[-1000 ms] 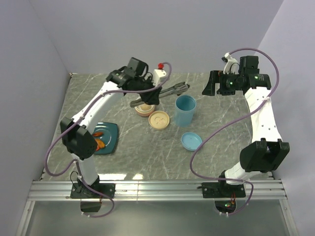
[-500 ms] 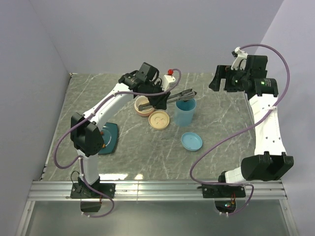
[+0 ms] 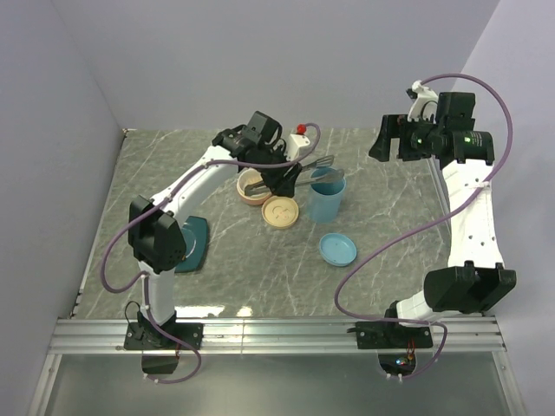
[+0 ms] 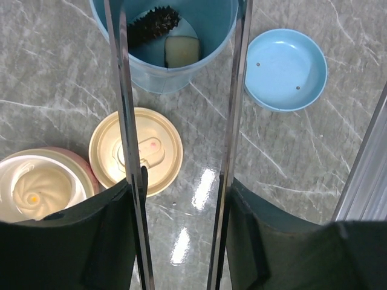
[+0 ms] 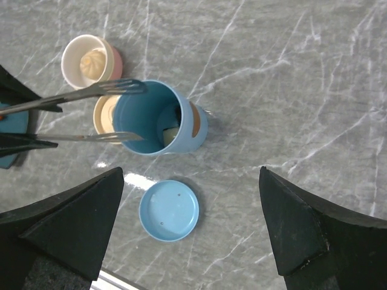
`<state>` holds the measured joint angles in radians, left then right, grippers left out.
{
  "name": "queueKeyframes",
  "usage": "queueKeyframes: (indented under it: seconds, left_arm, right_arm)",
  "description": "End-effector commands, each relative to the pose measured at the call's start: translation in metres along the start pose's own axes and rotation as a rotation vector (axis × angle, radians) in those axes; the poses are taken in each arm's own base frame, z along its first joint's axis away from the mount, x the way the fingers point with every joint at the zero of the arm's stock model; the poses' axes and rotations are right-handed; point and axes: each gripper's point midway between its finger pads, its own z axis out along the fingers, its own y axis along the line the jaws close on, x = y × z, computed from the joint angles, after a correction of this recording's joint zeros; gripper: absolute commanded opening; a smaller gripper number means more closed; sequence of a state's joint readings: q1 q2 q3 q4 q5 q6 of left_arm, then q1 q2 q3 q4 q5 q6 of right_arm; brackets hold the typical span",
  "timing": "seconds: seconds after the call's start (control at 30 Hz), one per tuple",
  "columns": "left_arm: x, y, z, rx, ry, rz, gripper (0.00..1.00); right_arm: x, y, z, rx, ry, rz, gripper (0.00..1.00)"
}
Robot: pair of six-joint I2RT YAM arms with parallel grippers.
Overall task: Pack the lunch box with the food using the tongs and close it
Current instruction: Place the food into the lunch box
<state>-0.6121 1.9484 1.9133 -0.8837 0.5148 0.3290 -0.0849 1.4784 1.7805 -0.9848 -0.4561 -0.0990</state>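
Grey marble worktop (image 3: pixel 381 234): carries everything.
Left gripper (image 4: pixel 180 193): clamped on the tongs' two arms, above the middle.
Right gripper (image 5: pixel 190 181): spread wide, empty, high near the far right corner.
Blue cup (image 3: pixel 326 206): upright mid-worktop, open.
Plate (image 3: pixel 195 247): teal, by the left edge.
Blue lid (image 3: pixel 336 249): flat, between cup and front edge.
Tongs (image 3: pixel 299 173): level, tips apart over the cup's rim.
Food: pale block (image 4: pixel 182 51) and dark spiky piece (image 4: pixel 152 25) inside the cup.

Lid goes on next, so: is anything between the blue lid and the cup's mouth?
Yes. The tongs, held in the left tool, hang spread over the cup's open mouth. The lid lies beside the cup with nothing on it.
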Motion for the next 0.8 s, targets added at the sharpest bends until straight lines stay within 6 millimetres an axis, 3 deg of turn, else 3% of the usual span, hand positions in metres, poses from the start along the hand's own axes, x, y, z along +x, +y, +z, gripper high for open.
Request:
queueKeyframes:
  seconds: [0.0, 0.1, 0.2, 0.33, 0.37, 0.43, 0.47, 0.53, 0.63, 0.77]
  left_arm:
    - [-0.027, 0.000, -0.018, -0.026, -0.063, 0.044, 0.56]
    - [-0.031, -0.001, -0.034, -0.041, -0.076, 0.047, 0.56]
    - [-0.024, -0.001, -0.067, -0.079, -0.084, 0.042, 0.56]
    - [0.013, 0.010, -0.110, -0.125, -0.038, 0.012, 0.55]
    - [0.036, 0.018, -0.120, -0.138, -0.001, -0.036, 0.55]
    - [0.052, 0.023, -0.146, -0.184, -0.001, -0.038, 0.55]
    - [0.077, 0.033, -0.159, -0.213, 0.029, -0.095, 0.55]
    - [0.100, 0.043, -0.188, -0.291, 0.046, -0.112, 0.55]
    - [0.142, 0.046, -0.216, -0.349, 0.095, -0.151, 0.55]
    - [0.206, 0.041, -0.229, -0.361, 0.199, -0.209, 0.55]
  right_arm:
    - [-0.007, 0.009, -0.008, -0.049, -0.022, -0.032, 1.00]
    - [-0.006, 0.010, -0.009, -0.056, -0.014, -0.040, 1.00]
    - [-0.004, 0.013, -0.009, -0.075, -0.003, -0.046, 1.00]
    - [0.001, 0.015, -0.004, -0.104, 0.023, -0.047, 1.00]
    - [0.002, 0.017, -0.004, -0.115, 0.027, -0.045, 1.00]
    - [0.006, 0.017, 0.000, -0.128, 0.044, -0.038, 1.00]
    - [0.006, 0.018, 0.000, -0.134, 0.044, -0.039, 1.00]
    - [0.008, 0.018, 0.001, -0.138, 0.049, -0.038, 1.00]
    - [0.011, 0.019, 0.003, -0.154, 0.056, -0.035, 1.00]
    - [0.013, 0.021, 0.005, -0.169, 0.071, -0.032, 1.00]
